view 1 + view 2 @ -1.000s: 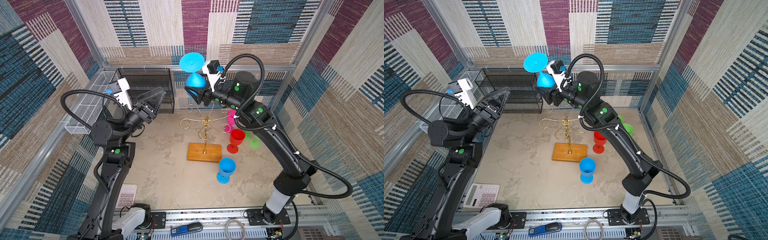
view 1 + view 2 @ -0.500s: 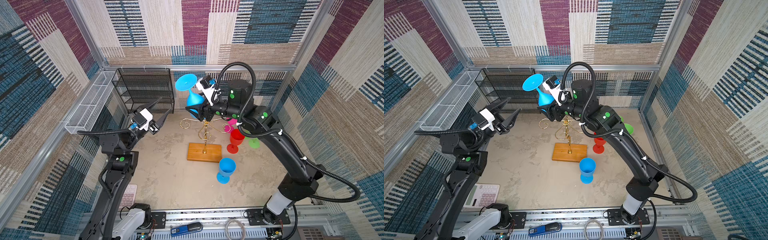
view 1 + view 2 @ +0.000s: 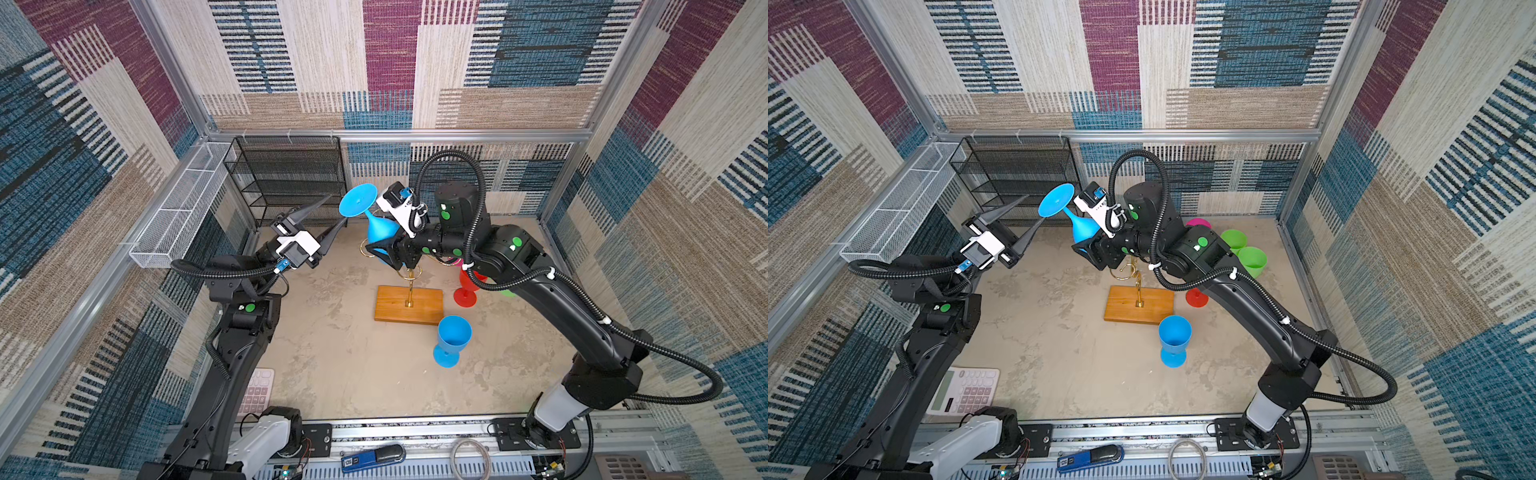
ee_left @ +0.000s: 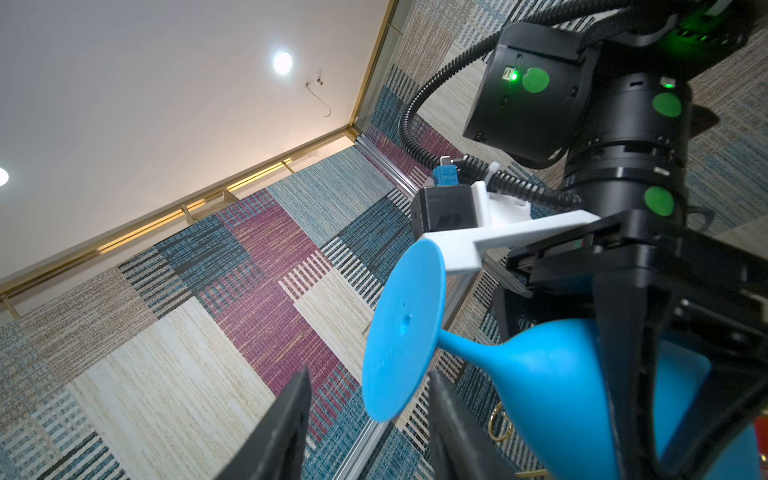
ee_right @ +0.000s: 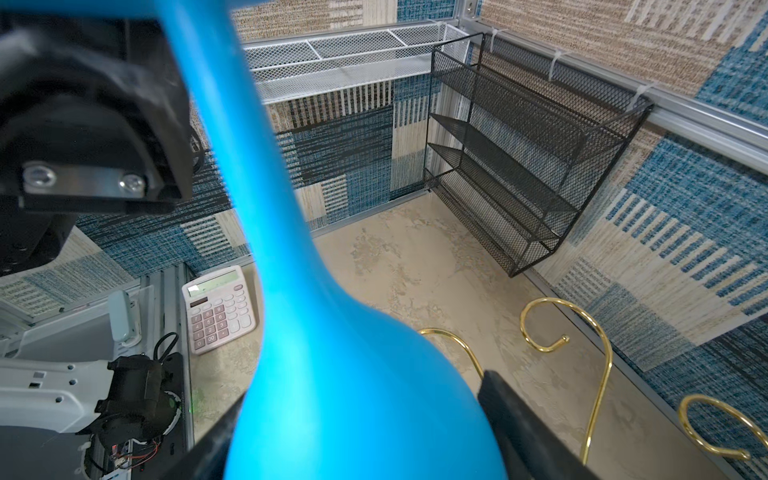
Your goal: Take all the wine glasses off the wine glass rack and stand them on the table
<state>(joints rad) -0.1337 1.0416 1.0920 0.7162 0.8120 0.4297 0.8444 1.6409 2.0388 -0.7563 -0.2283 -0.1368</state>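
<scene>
In both top views the right gripper (image 3: pixel 383 245) clamps the bowl of the blue wine glass (image 3: pixel 377 227). The glass is held tilted, foot uppermost, above the wine glass rack (image 3: pixel 409 305), while the left gripper (image 3: pixel 1036 207) stands spread with its tips just beside the glass foot. In the left wrist view the foot's edge sits between the spread left fingers (image 4: pixel 286 415); contact cannot be determined. In the right wrist view the bowl fills the gap between the right fingers (image 5: pixel 515 419), apart from the gold scroll arms (image 5: pixel 598 345).
</scene>
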